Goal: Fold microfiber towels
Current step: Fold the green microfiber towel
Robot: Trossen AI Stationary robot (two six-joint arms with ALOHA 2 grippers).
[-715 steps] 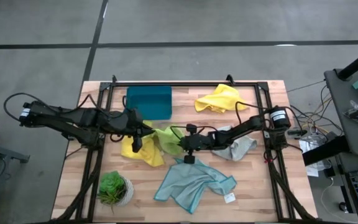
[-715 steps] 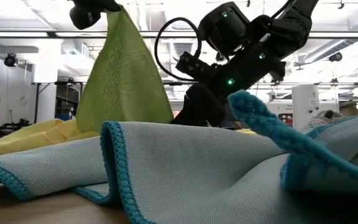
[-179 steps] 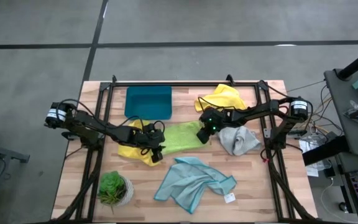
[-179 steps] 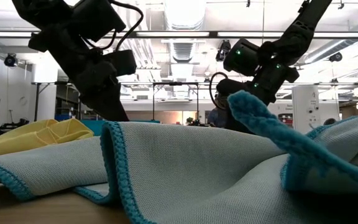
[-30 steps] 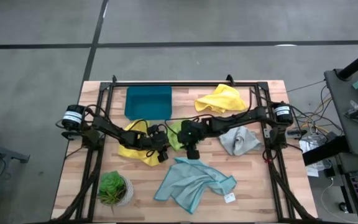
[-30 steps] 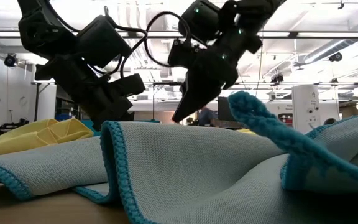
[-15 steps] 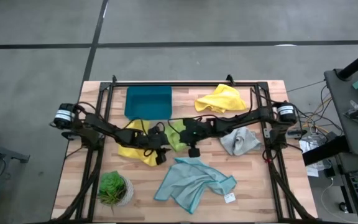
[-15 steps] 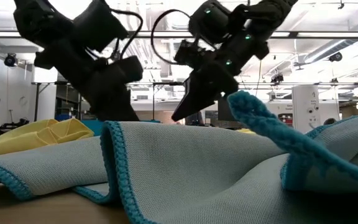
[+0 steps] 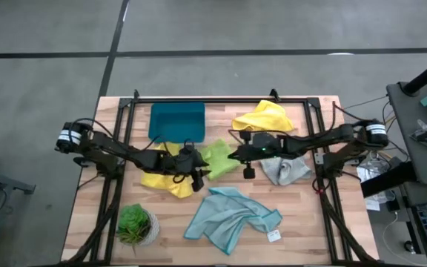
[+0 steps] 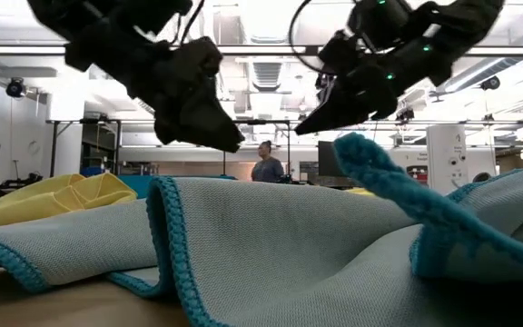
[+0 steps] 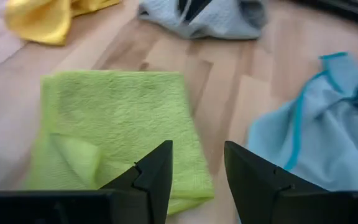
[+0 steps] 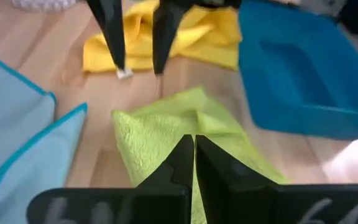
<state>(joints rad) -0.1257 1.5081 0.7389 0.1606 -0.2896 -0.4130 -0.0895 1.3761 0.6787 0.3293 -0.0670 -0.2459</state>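
The table [image 9: 313, 222] carried everything. The blue towel [image 9: 232, 215] lay crumpled on the near side of both grippers, the tray [image 9: 177, 121] on the far side of the left one. One yellow towel [image 9: 262, 116] sat bunched just beyond the right gripper, the other yellow towel [image 9: 158, 178] under and behind the left gripper, and the grey towel [image 9: 284, 169] beside the right arm's forearm. The plant [image 9: 134, 225] stood well off, near the table's front left corner.

The green towel [image 9: 215, 157], folded to a small, uneven rectangle, lay flat between the two grippers.

The left gripper [image 9: 197, 178] hovered over the towel's near-left edge with its fingers [image 11: 157, 171] parted and nothing between them. The right gripper [image 9: 234, 156] sat at the towel's right edge, fingers [image 12: 182, 163] pressed together. From its wrist view the tips met over the cloth, but whether any fabric was pinched could not be told.

Risks, as judged: if the right gripper had caught only the top layer, pulling away would drag the fold open. One corner already looked tucked under, so another fold might lock in a lopsided shape. The left gripper was close to the yellow towel beneath it and could snag that instead. The two arms were close together over one small cloth, so their fingers could collide.
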